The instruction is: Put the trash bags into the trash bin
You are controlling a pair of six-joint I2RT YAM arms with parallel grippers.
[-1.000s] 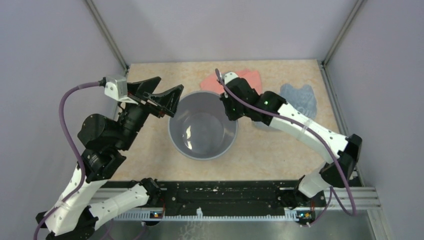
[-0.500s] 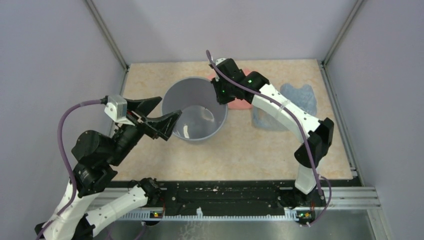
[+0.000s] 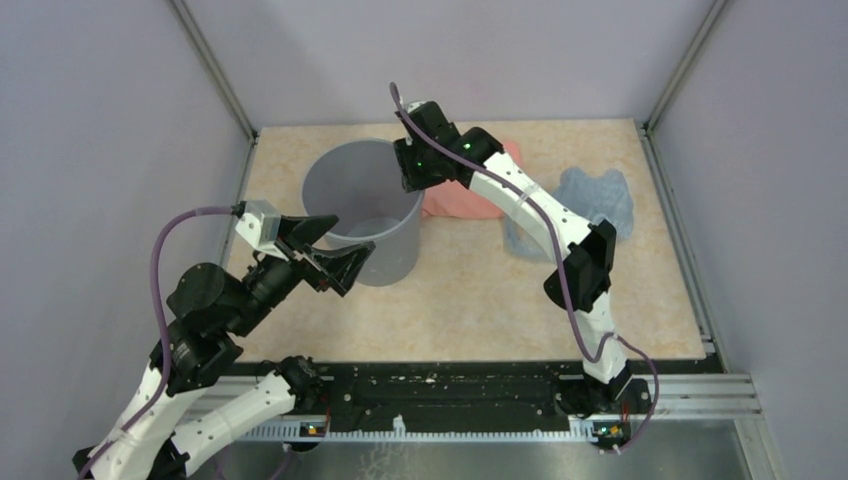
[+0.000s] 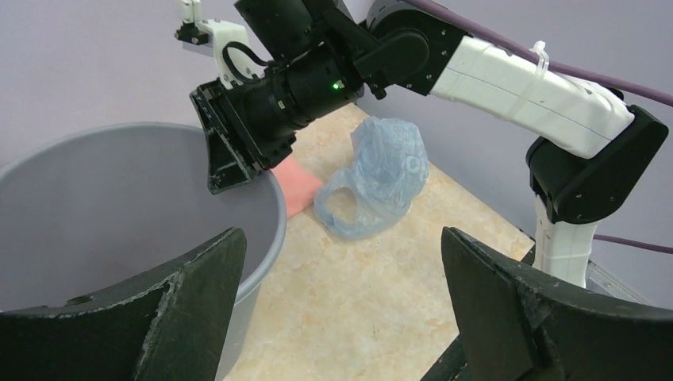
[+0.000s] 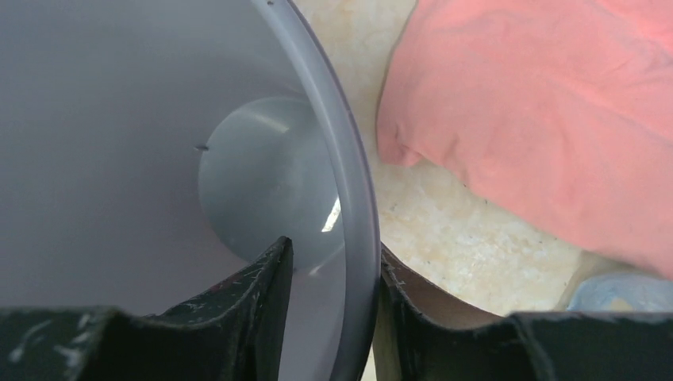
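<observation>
R tool (image 5: 333, 252) opening on trash bin (image 3: 392, 258) rim, L tool (image 4: 343, 235) apart, pink cloth (image 5: 555, 119) beside, trash bag (image 4: 381, 175) beyond

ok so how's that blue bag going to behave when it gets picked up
Probably floppy: the bag lies crumpled and slumped, so it should sag from a pinch. Likely very light, since the film looks thin and see-through. Its glossy wrinkles suggest it could slip from a shallow grip.
</observation>
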